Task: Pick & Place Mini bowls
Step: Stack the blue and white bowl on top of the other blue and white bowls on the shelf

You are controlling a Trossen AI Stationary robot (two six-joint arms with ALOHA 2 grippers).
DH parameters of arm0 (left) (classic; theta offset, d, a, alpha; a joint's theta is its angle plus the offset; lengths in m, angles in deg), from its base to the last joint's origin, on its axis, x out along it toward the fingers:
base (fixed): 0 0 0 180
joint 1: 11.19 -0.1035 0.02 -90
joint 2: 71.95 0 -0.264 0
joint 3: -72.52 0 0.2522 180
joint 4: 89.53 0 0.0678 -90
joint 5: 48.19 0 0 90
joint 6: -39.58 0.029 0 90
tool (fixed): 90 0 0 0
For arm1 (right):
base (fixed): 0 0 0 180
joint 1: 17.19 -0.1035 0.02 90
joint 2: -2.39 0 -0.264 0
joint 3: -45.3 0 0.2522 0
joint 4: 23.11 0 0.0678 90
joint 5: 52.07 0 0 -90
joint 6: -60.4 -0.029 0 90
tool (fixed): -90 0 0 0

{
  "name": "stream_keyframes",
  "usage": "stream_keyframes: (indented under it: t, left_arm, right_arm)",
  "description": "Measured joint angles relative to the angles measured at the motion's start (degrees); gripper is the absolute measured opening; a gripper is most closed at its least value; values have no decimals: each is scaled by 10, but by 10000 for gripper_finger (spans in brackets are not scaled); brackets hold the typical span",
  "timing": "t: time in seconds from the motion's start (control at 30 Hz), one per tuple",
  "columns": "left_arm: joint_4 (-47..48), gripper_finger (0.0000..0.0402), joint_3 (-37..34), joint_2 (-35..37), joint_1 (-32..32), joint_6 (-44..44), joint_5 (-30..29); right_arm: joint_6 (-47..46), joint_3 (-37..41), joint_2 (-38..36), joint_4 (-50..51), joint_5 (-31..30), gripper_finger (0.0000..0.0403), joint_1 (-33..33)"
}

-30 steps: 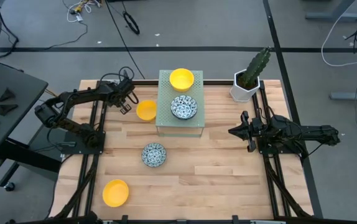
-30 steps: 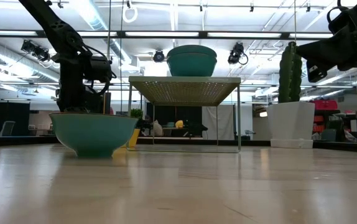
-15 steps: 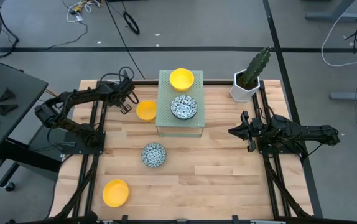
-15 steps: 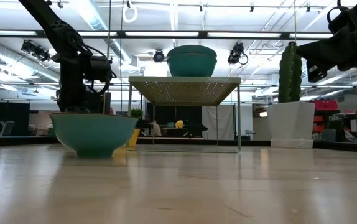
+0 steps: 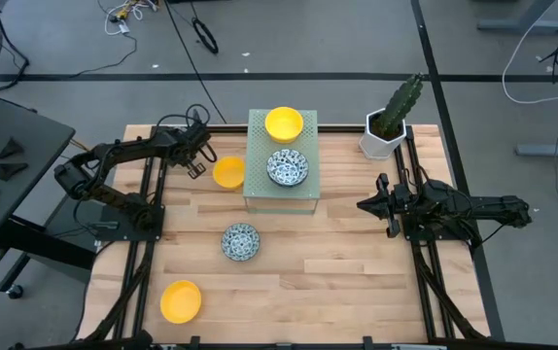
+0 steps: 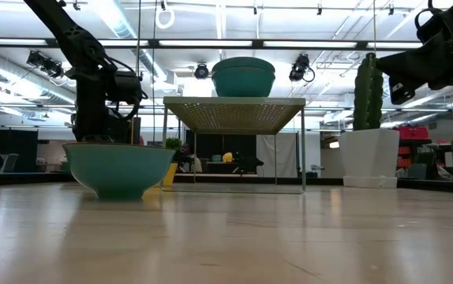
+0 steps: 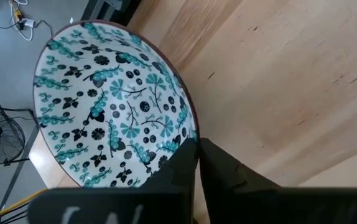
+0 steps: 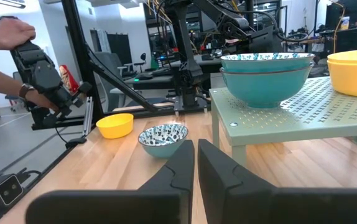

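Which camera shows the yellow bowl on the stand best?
The high view: it looks straight down into the yellow bowl on the stand, whole and unblocked. The right wrist view catches only part of it, side-on. In the low view the patterned bowl hides it. The left wrist view misses it.

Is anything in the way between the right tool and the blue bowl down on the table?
No. Only bare table lies between the right tool and the blue bowl. The shelf stands just beside that path.
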Motion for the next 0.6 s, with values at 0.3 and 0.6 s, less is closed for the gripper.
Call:
stream_keyframes:
  t: [0.3,0.6]
  left_arm:
    - [0,32,0,0,0,-1,-2]
    - [-1,41,0,0,0,-1,-11]
  right_arm:
    - [0,0,0,0,0,27,0]
    - [0,0,0,0,0,27,0]
